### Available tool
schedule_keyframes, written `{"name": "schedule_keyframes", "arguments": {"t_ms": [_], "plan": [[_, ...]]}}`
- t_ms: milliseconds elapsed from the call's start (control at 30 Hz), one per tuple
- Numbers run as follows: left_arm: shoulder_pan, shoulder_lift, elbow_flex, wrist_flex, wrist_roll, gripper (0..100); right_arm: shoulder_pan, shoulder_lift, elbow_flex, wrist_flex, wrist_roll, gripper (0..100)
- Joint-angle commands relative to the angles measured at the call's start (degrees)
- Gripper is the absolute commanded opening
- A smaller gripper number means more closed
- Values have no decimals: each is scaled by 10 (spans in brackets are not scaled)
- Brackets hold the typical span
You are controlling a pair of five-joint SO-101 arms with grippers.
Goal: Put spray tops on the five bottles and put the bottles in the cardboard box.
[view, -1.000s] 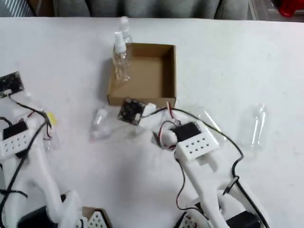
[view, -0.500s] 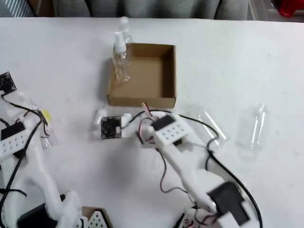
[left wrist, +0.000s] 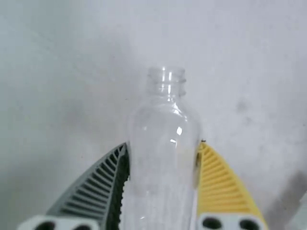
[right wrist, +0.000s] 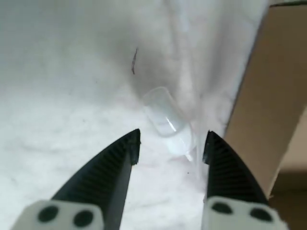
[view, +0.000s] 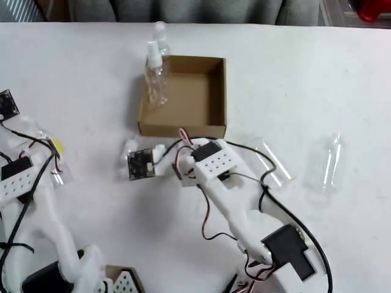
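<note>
The right gripper (right wrist: 171, 139), fingers apart, straddles a loose spray top (right wrist: 165, 115) lying just in front of the cardboard box (right wrist: 273, 96) at its near left corner. Closing here could pinch the slick clear top off-centre and squirt it sideways, or catch the box-side finger on the wall and shove the box. The left gripper (left wrist: 163, 148), well to the left of the box, is clamped on an uncapped bottle (left wrist: 163, 115), whose thin wall may tilt under capping force. Count: five bottles, namely two capped bottles (view: 156, 76) (view: 160, 32) at the box's far left corner, two bare bottles (view: 269, 160) (view: 328, 160) lying to its right and one held; one loose spray top; one box.
</note>
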Motion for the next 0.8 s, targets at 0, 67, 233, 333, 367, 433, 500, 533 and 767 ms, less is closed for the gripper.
{"name": "schedule_keyframes", "arguments": {"t_ms": [0, 67, 233, 333, 367, 433, 500, 533, 767], "plan": [[6, 0, -11, -15, 4, 57, 11, -15, -29, 7, 24, 181], [7, 0, -11, -15, 4, 57, 17, -15, -29, 7, 26, 181], [7, 0, -11, -16, 4, 57, 30, -14, -29, 7, 47, 180], [7, 0, -11, -15, 4, 57, 31, 0, -32, 6, 56, 180], [7, 0, -11, -15, 4, 57, 31, 8, -40, 7, 56, 180], [7, 0, -11, -14, 4, 57, 32, 32, -55, 7, 56, 180], [7, 0, -11, -14, 4, 57, 33, 57, -75, 8, 56, 180], [7, 0, -11, -14, 4, 57, 32, 70, -83, 8, 55, 180], [7, 0, -11, -14, 4, 57, 34, 133, -125, 8, 58, 82]]}}
